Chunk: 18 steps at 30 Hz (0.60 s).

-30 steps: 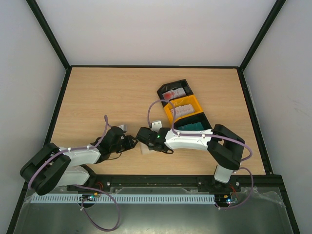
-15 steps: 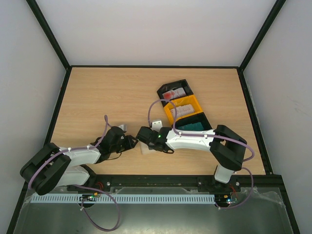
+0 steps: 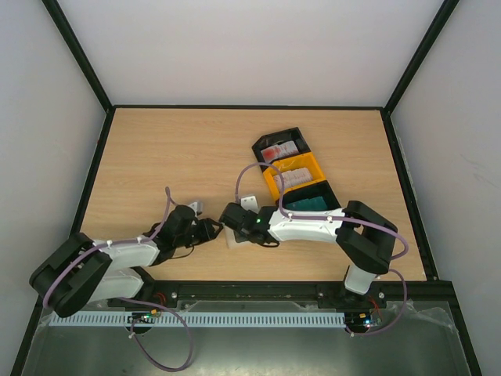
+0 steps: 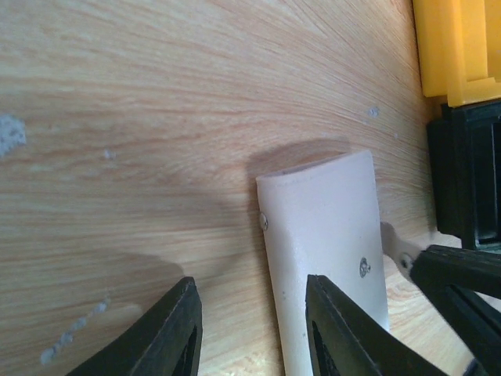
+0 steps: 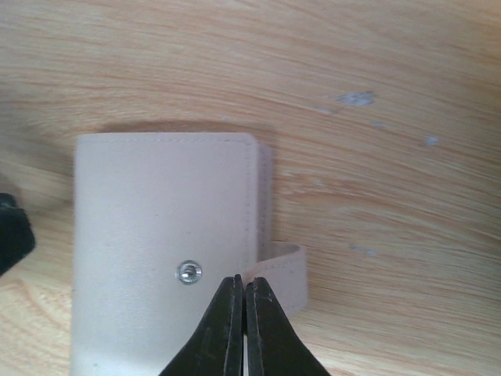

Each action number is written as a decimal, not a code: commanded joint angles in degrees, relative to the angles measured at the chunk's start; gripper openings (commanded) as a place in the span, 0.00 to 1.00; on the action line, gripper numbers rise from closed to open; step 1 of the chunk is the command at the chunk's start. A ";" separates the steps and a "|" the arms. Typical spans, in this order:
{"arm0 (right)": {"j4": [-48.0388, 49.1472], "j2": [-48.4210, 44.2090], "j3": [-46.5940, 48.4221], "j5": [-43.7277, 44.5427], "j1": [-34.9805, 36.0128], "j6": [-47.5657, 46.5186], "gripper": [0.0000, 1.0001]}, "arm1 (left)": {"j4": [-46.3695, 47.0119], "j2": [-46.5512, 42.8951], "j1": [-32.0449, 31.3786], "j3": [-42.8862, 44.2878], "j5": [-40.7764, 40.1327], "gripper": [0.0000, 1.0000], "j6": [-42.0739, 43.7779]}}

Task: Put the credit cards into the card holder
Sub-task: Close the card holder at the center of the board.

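The beige card holder (image 5: pixel 156 227) lies closed on the wooden table, small and pale in the top view (image 3: pixel 232 238). My right gripper (image 5: pixel 244 291) is shut on the holder's strap tab (image 5: pixel 286 270), just right of the metal snap (image 5: pixel 188 272). My left gripper (image 4: pixel 254 321) stands open at the holder's (image 4: pixel 329 235) near end, its right finger (image 4: pixel 337 329) above the holder's face and its left finger over bare wood. The credit cards sit in the bins: white and red ones (image 3: pixel 280 149), pale ones (image 3: pixel 296 177), teal ones (image 3: pixel 307 204).
A row of open bins runs at the right: black (image 3: pixel 274 139), orange (image 3: pixel 301 168), black (image 3: pixel 321 194). In the left wrist view the orange bin (image 4: pixel 458 47) and a black bin (image 4: pixel 470 180) lie just past the holder. The two grippers meet over the holder (image 3: pixel 223 225).
The right gripper's jaws have closed fully on the strap tab. The left gripper's jaws have spread wider. Both arms have barely shifted.
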 commanded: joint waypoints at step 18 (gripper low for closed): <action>15.11 -2.55 -5.79 -12.49 -4.28 -7.67 0.02 | 6.83 8.13 -5.12 -1.75 3.33 0.33 -3.87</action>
